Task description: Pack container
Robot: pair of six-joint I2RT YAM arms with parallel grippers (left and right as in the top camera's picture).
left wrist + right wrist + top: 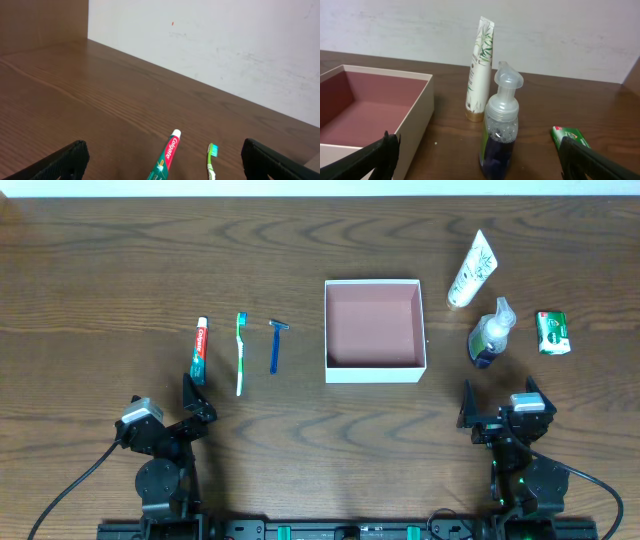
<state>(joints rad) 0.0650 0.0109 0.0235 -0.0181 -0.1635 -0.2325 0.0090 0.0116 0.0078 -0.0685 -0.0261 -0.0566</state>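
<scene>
- Container (375,370) sits ahead-left of right gripper (480,160); pump bottle (500,130) dead ahead
- toothpaste (167,152), toothbrush (212,161) just ahead of left gripper (167,160)
- both spread wide; nothing held

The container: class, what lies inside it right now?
Nothing. From overhead, the container shows only its bare pink floor. In the right wrist view its near wall hides a strip of that floor, but the overhead view shows that strip bare too.
</scene>
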